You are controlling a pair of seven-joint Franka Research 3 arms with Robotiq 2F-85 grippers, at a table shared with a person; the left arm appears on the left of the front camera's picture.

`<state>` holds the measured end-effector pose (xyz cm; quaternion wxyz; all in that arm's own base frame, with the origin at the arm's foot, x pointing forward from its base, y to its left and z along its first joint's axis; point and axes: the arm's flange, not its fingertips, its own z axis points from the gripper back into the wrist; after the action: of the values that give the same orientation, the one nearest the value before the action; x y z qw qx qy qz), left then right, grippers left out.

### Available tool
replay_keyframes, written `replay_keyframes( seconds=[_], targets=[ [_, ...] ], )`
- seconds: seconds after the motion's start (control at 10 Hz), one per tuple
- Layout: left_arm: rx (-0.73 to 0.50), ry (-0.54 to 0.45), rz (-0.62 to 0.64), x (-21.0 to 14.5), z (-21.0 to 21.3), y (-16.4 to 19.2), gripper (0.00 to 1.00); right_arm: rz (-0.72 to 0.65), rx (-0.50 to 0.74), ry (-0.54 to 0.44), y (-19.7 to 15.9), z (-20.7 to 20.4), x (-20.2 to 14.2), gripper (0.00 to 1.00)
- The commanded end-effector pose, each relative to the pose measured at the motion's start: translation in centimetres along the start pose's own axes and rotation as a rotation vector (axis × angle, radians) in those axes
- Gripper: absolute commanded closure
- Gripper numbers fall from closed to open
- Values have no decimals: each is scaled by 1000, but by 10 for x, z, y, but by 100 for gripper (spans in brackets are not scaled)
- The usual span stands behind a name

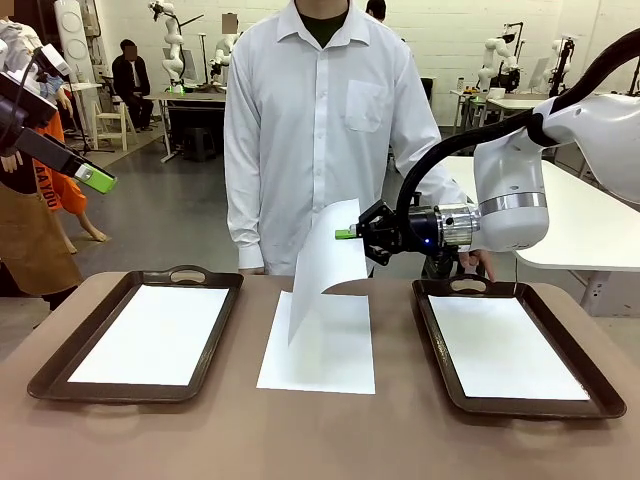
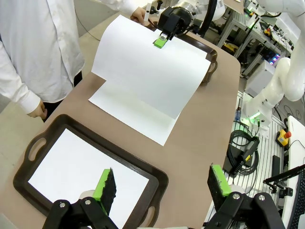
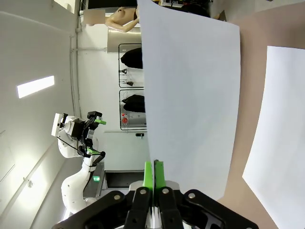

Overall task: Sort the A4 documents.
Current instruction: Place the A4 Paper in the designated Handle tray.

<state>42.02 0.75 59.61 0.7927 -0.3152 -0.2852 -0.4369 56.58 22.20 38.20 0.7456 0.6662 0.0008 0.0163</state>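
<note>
Across our brown table (image 1: 320, 440), both trays (image 1: 110, 392) hold paper (image 1: 150, 335); our right claw (image 1: 347, 234) pinches a lifted sheet (image 1: 325, 265), one middle sheet (image 1: 330, 365) waits, left claw (image 2: 160, 181) spread wide.

Right claw (image 3: 154, 174) with its two green pads pressed together on the near edge of a white A4 sheet (image 3: 190, 95), which rises away from the camera. A second A4 sheet (image 3: 281, 143) lies flat on the brown surface (image 3: 271, 24) beside it. Far off, the left claw (image 3: 97, 137) has its fingers spread.
</note>
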Motion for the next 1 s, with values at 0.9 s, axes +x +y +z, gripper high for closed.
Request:
replay_keyframes(
  seconds=[0.9],
  targets=[
    [1,3,-4,0,1,-1,0,-73,-187,143,20,210,-38,99]
  ],
)
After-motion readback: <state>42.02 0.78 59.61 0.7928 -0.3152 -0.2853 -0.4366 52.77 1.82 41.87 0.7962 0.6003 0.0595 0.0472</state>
